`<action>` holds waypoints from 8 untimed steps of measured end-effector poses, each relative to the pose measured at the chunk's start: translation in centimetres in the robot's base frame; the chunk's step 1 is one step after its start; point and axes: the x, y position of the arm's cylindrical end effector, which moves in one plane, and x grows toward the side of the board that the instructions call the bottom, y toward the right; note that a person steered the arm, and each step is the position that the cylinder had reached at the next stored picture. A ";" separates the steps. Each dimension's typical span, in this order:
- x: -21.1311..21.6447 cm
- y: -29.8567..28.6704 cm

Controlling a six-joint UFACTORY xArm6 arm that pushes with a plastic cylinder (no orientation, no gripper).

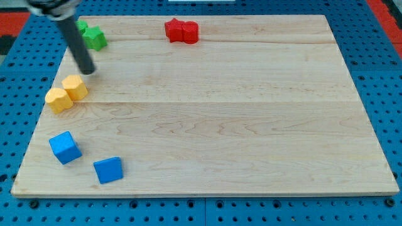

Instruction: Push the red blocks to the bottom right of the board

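Two red blocks touch each other near the top edge of the wooden board (251, 125): a star-like one (174, 29) on the left and a rounder one (190, 32) on the right. My tip (88, 71) rests on the board at the upper left, far left of the red blocks. It is just below a green block (95, 37) and just above a yellow block (75, 86).
A second green block (81, 27) is partly hidden behind the rod. A second yellow block (59, 100) touches the first. A blue cube (65, 147) and a blue wedge-like block (108, 169) lie at the lower left. A blue pegboard (383, 75) surrounds the board.
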 end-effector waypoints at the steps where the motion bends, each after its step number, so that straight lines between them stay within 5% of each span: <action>1: -3.4 3.7; 3: -12.3 5.0; 4: -13.9 10.5; 6: -12.4 22.0; 8: -13.7 20.3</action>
